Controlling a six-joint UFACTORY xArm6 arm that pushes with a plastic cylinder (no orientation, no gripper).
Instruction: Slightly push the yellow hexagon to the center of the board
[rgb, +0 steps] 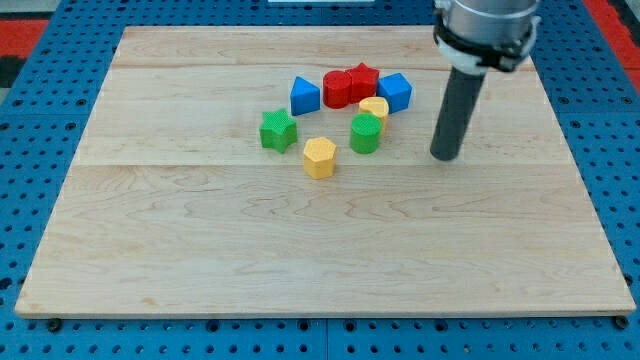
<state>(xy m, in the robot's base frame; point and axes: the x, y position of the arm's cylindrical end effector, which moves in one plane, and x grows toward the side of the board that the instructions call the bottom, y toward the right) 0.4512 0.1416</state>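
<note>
Leftmost on the counter (150, 250) stands a green star block (278, 131); right of it, a blue triangular block (305, 96). The yellow hexagon (319, 158) sits nearest the view's bottom, close to the board's middle. Then come red blocks (348, 86), a green cylinder (366, 134), a small yellow block (375, 107) and a blue cube (394, 92). My tip (445, 157), a plain rod tool grasping nothing, rests apart at the cluster's right.

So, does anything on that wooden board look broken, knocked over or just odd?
Nothing stands out. The blocks sit flat in a loose cluster above the middle of the board, the yellow hexagon lowest among them. My tip rests on the wood at the view's right, apart from every block.
</note>
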